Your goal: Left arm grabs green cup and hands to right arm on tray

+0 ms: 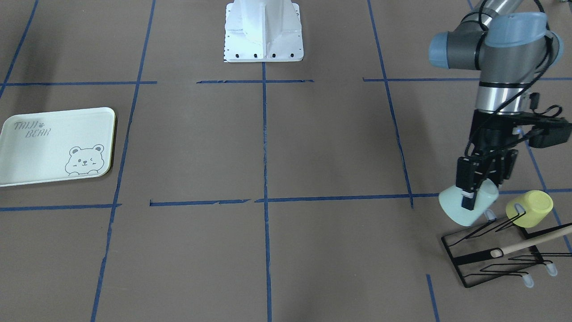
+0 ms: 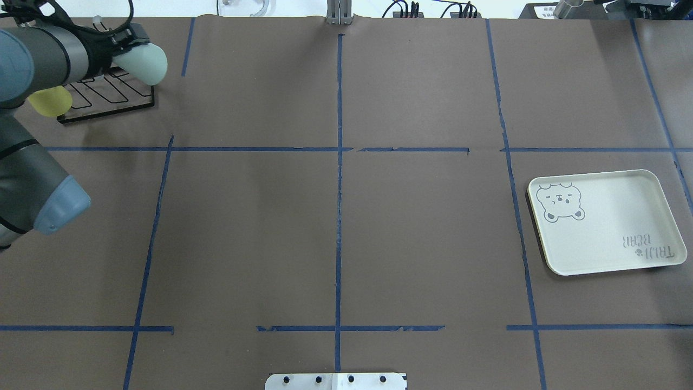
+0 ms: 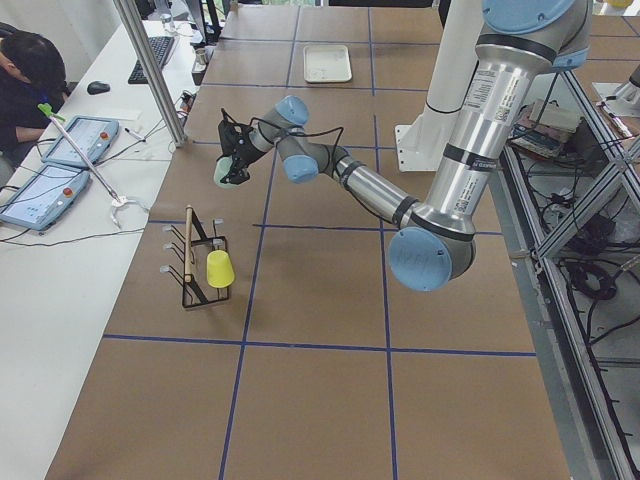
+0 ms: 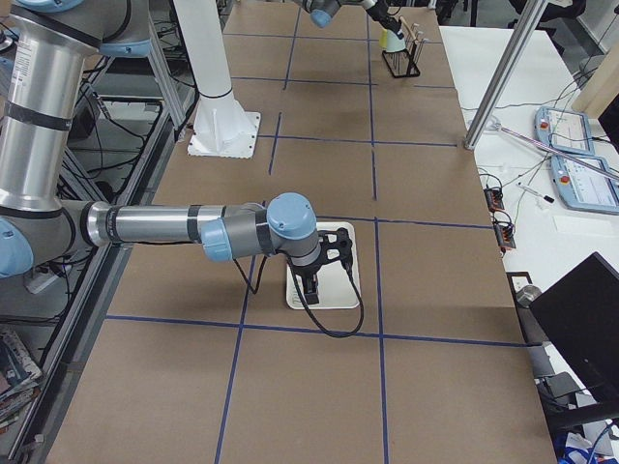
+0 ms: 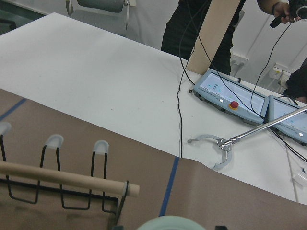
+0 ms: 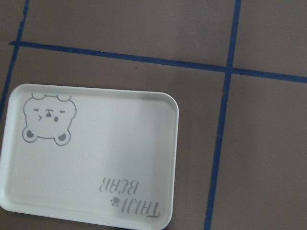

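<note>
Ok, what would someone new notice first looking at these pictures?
First, the green cup, held tilted in the left gripper at the far left corner of the table as the robot sees it, beside a black wire rack that holds a yellow-green cup. Next, the bear-print tray on the robot's right side, with the right arm hanging over it.

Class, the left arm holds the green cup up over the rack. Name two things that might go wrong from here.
1. The left gripper pinches the green cup tilted, around its body, so it may slip.
2. The cup hangs over the wire rack and near the yellow cup. If dropped, it might knock them.
</note>
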Controlling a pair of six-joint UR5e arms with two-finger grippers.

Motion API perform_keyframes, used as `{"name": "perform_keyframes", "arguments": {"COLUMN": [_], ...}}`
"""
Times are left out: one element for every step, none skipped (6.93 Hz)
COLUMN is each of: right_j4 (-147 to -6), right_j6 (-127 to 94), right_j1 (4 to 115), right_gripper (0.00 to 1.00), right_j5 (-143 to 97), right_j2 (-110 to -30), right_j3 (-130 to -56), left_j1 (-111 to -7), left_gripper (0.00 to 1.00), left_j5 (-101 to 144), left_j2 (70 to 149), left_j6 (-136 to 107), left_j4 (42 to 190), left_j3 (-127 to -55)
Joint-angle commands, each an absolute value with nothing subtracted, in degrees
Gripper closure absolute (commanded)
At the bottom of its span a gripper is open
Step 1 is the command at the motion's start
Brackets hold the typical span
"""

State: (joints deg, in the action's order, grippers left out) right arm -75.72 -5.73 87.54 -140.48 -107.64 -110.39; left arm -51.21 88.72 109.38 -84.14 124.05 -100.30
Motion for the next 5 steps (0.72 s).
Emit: {"name": "perform_keyframes", "arguments": {"right_j4": [-58.36,-50.27,-44.70,-42.30,-41.93], "right_j6": [-25.56,-36.28,-45.52,-50.31,-50.71], "right_j1": [81.69,77.04,72.90,71.47,71.11], "right_gripper": [0.00,0.00,0.00,0.00,0.01], "right_j5": [-142.03,-142.12,-142.99,-145.87,-148.16], "right_j2": [-107.49,-105.84,-102.86,-99.09,-97.05], "right_j3": [-110.39,-110.39,-109.69,-108.82,-108.81], "left_j1": [-47.47,-46.07,-43.97,-41.42,-39.92], "left_gripper": [0.41,0.41,0.41,0.41,0.41], "left_j5": [94.36,97.61,98.34,98.35,98.26], "left_j2": [111.26,111.79,113.01,113.38,113.38], "left_j6": [-94.70,-99.18,-102.71,-106.14,-109.74], "left_j4": [124.45,124.71,125.59,130.12,135.82], "left_j3": [-103.08,-105.36,-106.42,-106.35,-106.00]}}
